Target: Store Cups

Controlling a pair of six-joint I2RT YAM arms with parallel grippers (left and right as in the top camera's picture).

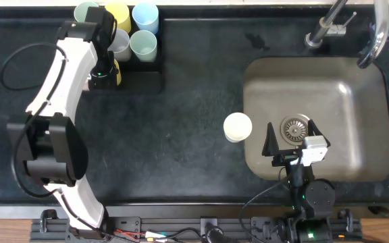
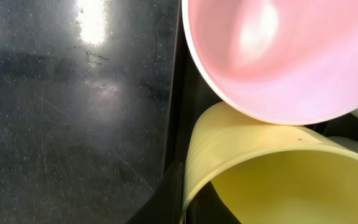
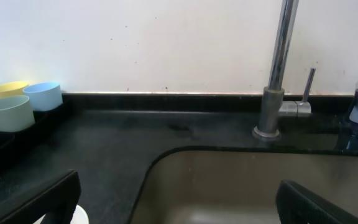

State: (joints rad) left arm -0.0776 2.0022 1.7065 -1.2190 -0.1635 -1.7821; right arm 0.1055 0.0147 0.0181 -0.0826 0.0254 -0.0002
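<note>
The yellow cup (image 2: pixel 272 174) sits right at the left tool (image 1: pixel 107 70), at the near end of the tray (image 1: pixel 144 81). Its side touches the rim of the pink cup (image 2: pixel 284 56) next to it. The left tool is closed on it. The other cups (image 1: pixel 143 44) stand upright in the tray at the back of the counter (image 1: pixel 174 135). One white cup (image 1: pixel 238 127) is out on the counter, just beside the left edge of the sink (image 1: pixel 356 74).

To my eye the crowding is the risk. With yellow pressed against pink, a further push could tip the pink cup or leave the yellow one leaning on the tray edge. The white cup could also roll into the sink if it is clipped from the counter side. The right tool (image 1: pixel 292 138) hangs wide open and empty over the drain.

From above you get the tray's layout and the white cup's spot, but the arm covers where yellow meets pink. The left wrist view gives that contact up close. The right wrist view looks low across the counter to the tap (image 3: pixel 277 81), showing the cups' side walls.
</note>
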